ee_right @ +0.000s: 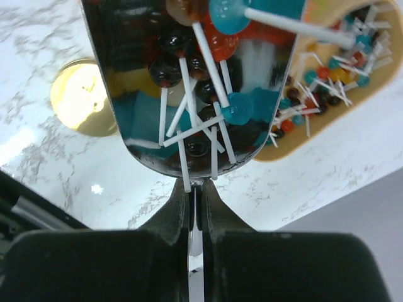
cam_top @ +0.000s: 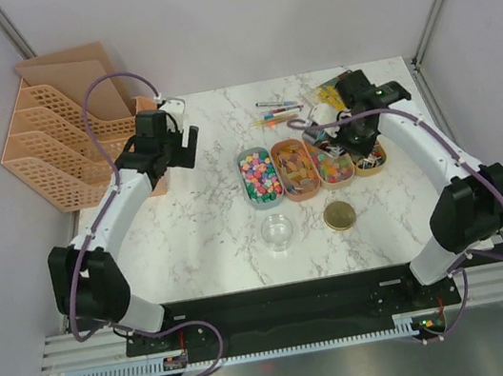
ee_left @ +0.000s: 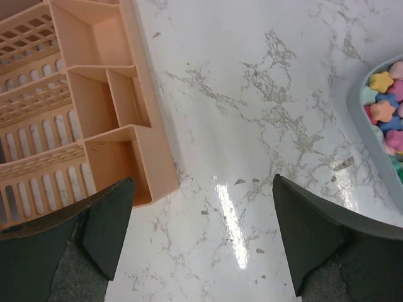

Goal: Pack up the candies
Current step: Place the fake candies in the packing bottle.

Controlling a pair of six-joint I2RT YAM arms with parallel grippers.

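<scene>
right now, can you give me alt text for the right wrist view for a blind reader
The right arm's fingers, shut, pinch the thin end of a shiny scoop loaded with white-stick lollipops in blue, red and brown. Behind it on the marble table lie a gold lid at left and an orange tray of more lollipops at right.

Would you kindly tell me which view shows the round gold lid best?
Top external: the gold lid lies whole, unobstructed. Right wrist shows part of it behind the metal scoop; left wrist shows none of it.
</scene>
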